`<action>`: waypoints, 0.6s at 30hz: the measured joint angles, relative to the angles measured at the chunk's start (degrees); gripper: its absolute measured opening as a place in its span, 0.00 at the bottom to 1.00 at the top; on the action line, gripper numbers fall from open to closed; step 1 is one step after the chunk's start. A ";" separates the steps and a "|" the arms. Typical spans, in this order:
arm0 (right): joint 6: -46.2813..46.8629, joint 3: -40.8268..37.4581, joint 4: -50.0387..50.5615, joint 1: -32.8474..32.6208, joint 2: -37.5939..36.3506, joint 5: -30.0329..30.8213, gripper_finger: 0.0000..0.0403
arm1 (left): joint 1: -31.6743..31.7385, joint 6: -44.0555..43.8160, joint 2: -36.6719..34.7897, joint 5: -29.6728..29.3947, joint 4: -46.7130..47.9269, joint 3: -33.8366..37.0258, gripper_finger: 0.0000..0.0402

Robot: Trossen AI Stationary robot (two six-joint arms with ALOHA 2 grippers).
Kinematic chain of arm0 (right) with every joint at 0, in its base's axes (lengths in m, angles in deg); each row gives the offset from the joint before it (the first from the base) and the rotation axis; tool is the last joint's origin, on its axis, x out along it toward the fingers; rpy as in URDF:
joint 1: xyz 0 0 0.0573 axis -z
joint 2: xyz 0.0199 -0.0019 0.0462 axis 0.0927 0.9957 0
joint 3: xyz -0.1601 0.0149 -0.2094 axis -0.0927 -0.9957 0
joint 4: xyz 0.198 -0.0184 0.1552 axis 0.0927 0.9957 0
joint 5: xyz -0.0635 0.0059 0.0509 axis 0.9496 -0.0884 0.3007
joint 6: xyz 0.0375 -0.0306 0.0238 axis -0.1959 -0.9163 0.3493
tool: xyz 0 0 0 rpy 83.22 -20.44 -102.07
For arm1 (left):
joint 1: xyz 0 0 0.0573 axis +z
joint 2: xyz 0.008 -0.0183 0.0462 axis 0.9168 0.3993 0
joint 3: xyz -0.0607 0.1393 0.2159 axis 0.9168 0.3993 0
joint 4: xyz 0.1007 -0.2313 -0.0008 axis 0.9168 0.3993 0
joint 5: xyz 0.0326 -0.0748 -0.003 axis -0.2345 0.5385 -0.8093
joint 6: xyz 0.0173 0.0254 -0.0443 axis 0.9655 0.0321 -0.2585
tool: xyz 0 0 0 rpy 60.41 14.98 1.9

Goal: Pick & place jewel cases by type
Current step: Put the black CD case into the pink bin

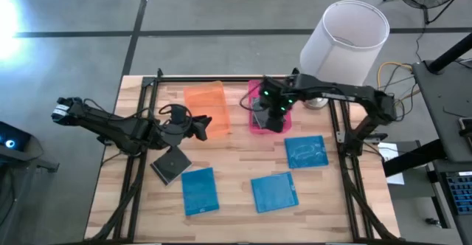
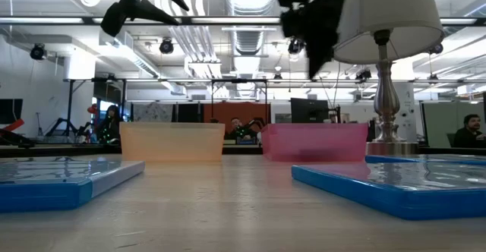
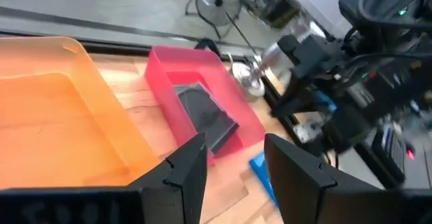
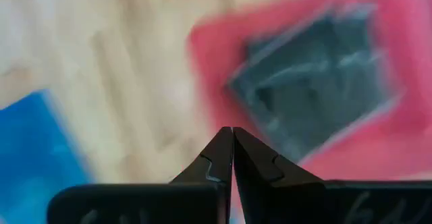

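The right claw (image 1: 274, 118), shut and empty, hung over the translucent pink tray (image 1: 255, 126) near the table's far edge, where dark square jewel cases (image 3: 206, 113) lay. Left claw (image 1: 200, 129) open. Next, probably, the dark case (image 1: 170, 164) by the left rail.

Probably open-plan lab, exposed ceiling ducts (image 2: 250, 39), monitors (image 2: 307, 109), seated people (image 2: 471, 130)

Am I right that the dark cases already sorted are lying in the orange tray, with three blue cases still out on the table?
Not quite. The dark cases lie in the pink tray, as the left wrist view shows; the orange tray holds nothing visible. The three blue cases are indeed still out on the table.
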 joint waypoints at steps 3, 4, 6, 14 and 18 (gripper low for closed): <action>6.87 -4.17 0.66 -2.28 -3.66 -3.09 0.02 | 0.00 2.90 -0.06 5.04 0.51 -0.02 0.32; 9.06 -5.62 0.06 -3.23 -4.79 -4.09 0.02 | 0.08 3.96 -0.10 7.96 1.24 -0.02 0.32; 13.50 -8.41 -1.79 -5.04 -6.36 -5.36 0.03 | 0.34 4.07 -0.11 14.03 4.22 -0.02 0.32; 27.62 -16.39 -11.63 -10.21 -5.30 -10.62 0.30 | -1.20 -2.46 -0.11 31.53 22.50 -0.02 0.35; 31.70 -17.06 -19.32 -12.50 -4.70 -11.30 0.48 | -5.55 -8.43 -0.11 38.20 39.33 -0.02 0.38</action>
